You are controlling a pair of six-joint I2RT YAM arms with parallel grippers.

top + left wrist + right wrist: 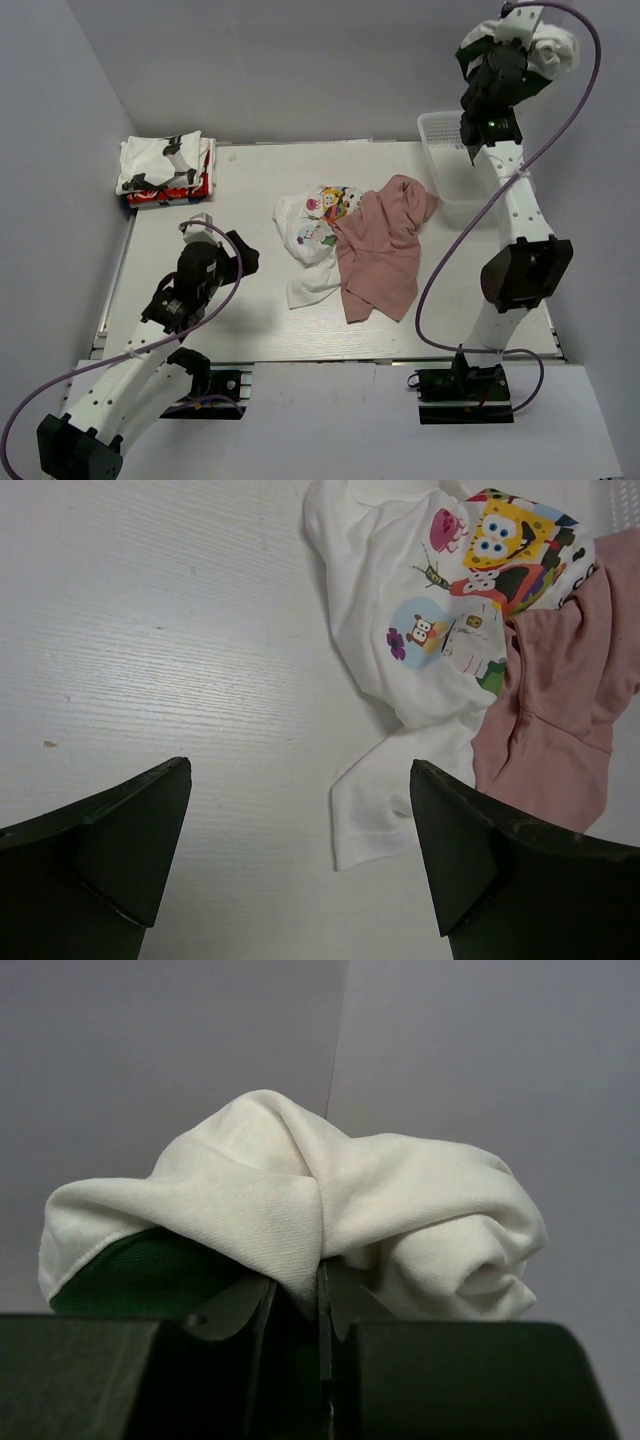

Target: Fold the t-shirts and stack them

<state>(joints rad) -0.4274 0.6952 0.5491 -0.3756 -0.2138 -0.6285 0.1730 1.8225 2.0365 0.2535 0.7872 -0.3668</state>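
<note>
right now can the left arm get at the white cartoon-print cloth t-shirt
Probably yes: the left arm holds its jaws open over the white table, with nothing between them and the white cartoon-print t-shirt. The dusty pink t-shirt overlaps only its right edge.

Dusty pink t-shirt lies crumpled, overlapping the rumpled white cartoon-print t-shirt on its left. Far left of it, folded black-patched t-shirt tops red t-shirt. High to its right, bunched white t-shirt hangs aloft.
</note>
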